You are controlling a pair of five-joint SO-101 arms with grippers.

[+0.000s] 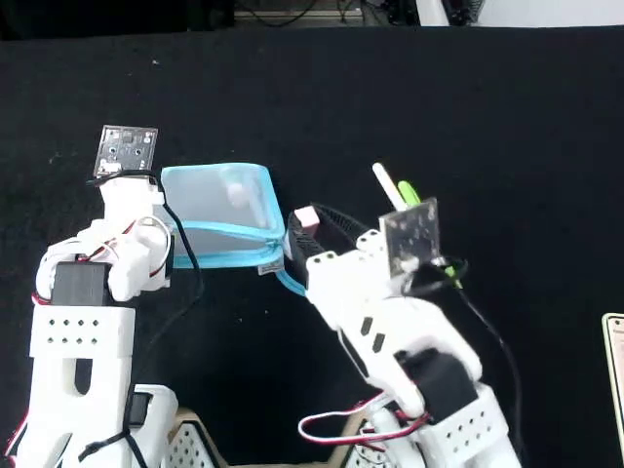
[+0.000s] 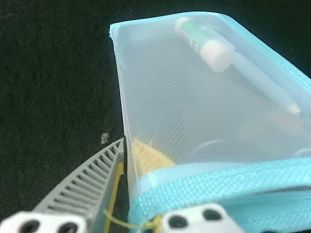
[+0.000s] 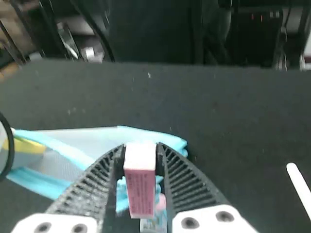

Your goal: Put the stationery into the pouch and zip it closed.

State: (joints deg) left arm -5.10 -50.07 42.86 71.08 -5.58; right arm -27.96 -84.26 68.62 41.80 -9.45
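Observation:
A translucent pouch (image 1: 219, 210) with light blue trim lies at the table's middle. My left gripper (image 1: 168, 234) is shut on the pouch's left edge (image 2: 125, 145). Through the pouch's mesh (image 2: 194, 111) I see a white-capped glue stick (image 2: 214, 52) and a yellow shape (image 2: 148, 156). My right gripper (image 1: 308, 232) is shut on a pink eraser (image 1: 305, 216) at the pouch's right end. The eraser (image 3: 140, 184) stands upright between the fingers (image 3: 182, 177), just over the pouch's blue rim (image 3: 73, 145). A white pen (image 1: 388, 185) and a green marker (image 1: 409, 192) lie on the cloth behind the right arm.
Black cloth covers the table (image 1: 487, 117). A pale card-like object (image 1: 614, 361) lies at the right edge. The white pen (image 3: 299, 180) lies right of the eraser. Room clutter stands beyond the table's far edge.

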